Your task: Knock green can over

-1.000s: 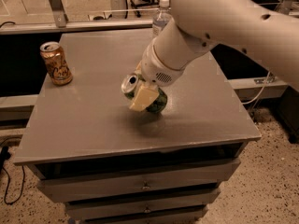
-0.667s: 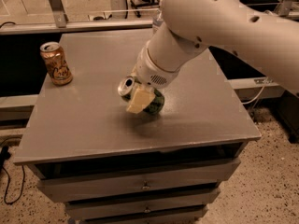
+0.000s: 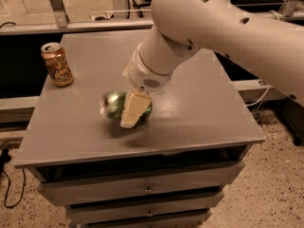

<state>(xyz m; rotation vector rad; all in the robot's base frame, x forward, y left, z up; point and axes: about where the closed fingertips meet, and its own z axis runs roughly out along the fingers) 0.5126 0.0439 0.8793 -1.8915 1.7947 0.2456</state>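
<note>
The green can (image 3: pixel 113 104) is tipped on its side just above the grey table (image 3: pixel 204 113), left of centre near the front, with its silver end facing left; it looks smeared by motion. My gripper (image 3: pixel 134 110) hangs from the big white arm (image 3: pixel 199 27) and sits right against the can's right side, covering part of it.
An orange-brown can (image 3: pixel 56 64) stands upright at the table's left edge, apart from the green can. The table has drawers (image 3: pixel 147 189) below its front edge. A black cable (image 3: pixel 4 175) lies on the floor at the left.
My arm and gripper have swung left and toward the table's front. The green can has gone with them, and the gripper has now let go of it.
</note>
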